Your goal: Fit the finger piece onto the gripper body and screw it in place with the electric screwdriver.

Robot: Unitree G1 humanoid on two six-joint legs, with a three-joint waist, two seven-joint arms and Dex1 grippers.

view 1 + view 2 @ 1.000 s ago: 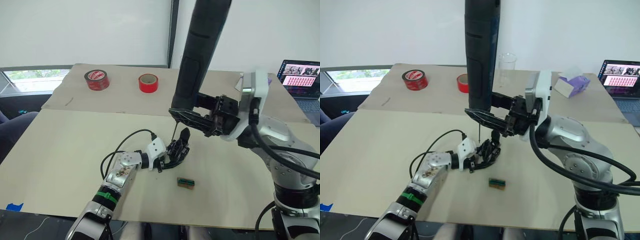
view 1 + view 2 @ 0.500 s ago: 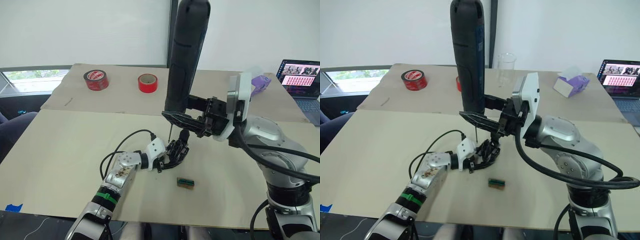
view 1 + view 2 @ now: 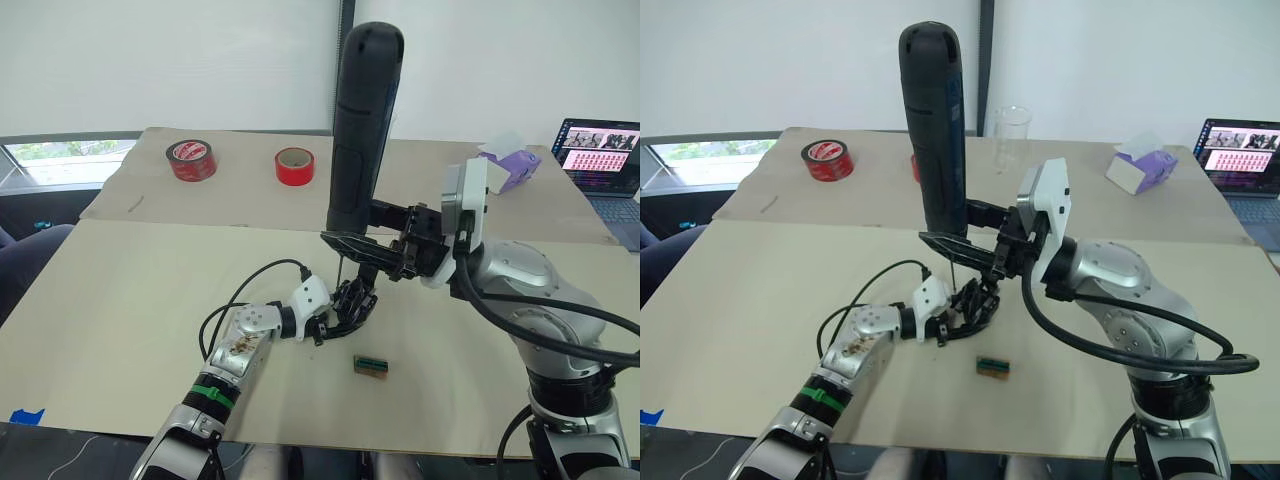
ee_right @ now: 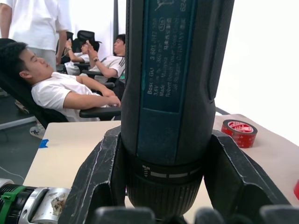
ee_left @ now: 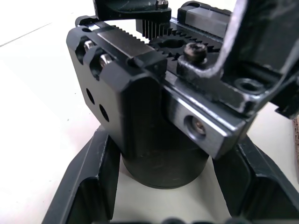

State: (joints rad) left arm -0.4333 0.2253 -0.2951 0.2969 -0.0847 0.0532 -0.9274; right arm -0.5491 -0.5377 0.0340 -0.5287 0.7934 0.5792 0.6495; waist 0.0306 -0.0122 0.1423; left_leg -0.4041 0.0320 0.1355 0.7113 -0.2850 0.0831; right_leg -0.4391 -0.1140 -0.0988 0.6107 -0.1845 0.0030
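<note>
My left gripper [image 3: 348, 306] lies low on the table, shut on the round base of the gripper body [image 5: 159, 116]. That body is a black block with toothed racks on top. The black finger piece [image 5: 243, 60] sits on its top with a screw head [image 5: 194, 51] beside it. My right gripper [image 3: 366, 250] is shut on the electric screwdriver [image 3: 361, 130], a thick black cylinder held upright. Its thin bit [image 3: 339, 271] points down at the top of the body. Whether the bit touches the screw I cannot tell.
A small green-brown block [image 3: 371, 366] lies in front of the body. Two red tape rolls [image 3: 194, 159] [image 3: 296, 165] sit at the far left, with a clear glass [image 3: 1011, 135] near the middle of the far edge, and a purple box [image 3: 1140, 165] and a laptop [image 3: 600, 160] at the far right. People sit in chairs [image 4: 60, 88] beyond the table.
My right arm has carried the screwdriver left and down, so its rounded top has come into view and the bit stands closer over the body. The left gripper and the body have not moved.
</note>
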